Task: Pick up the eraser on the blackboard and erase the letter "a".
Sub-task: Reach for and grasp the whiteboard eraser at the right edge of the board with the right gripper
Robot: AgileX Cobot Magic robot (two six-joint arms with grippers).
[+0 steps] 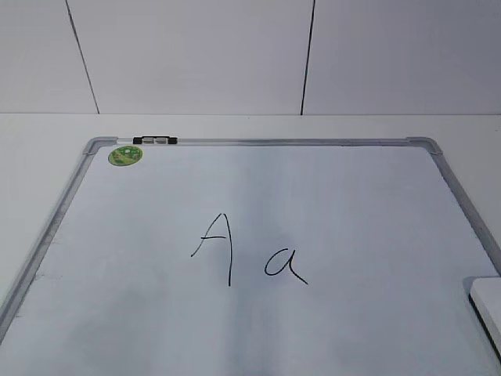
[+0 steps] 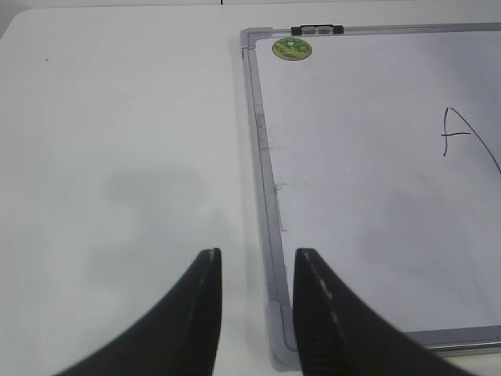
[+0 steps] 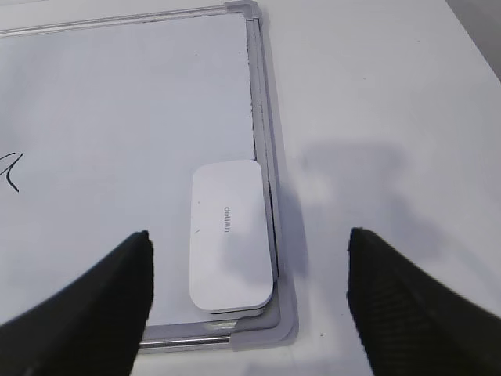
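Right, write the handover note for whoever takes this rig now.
Left gripper: open, empty, above the blackboard's near-left corner.
Right gripper: wide open, empty, above the eraser.
Eraser lies flat at the board's right edge, against the frame, near its front corner.
Letter "a" is intact mid-board, right of the capital "A".
Done: nothing yet.
Left: grasp the eraser, wipe off only the "a".
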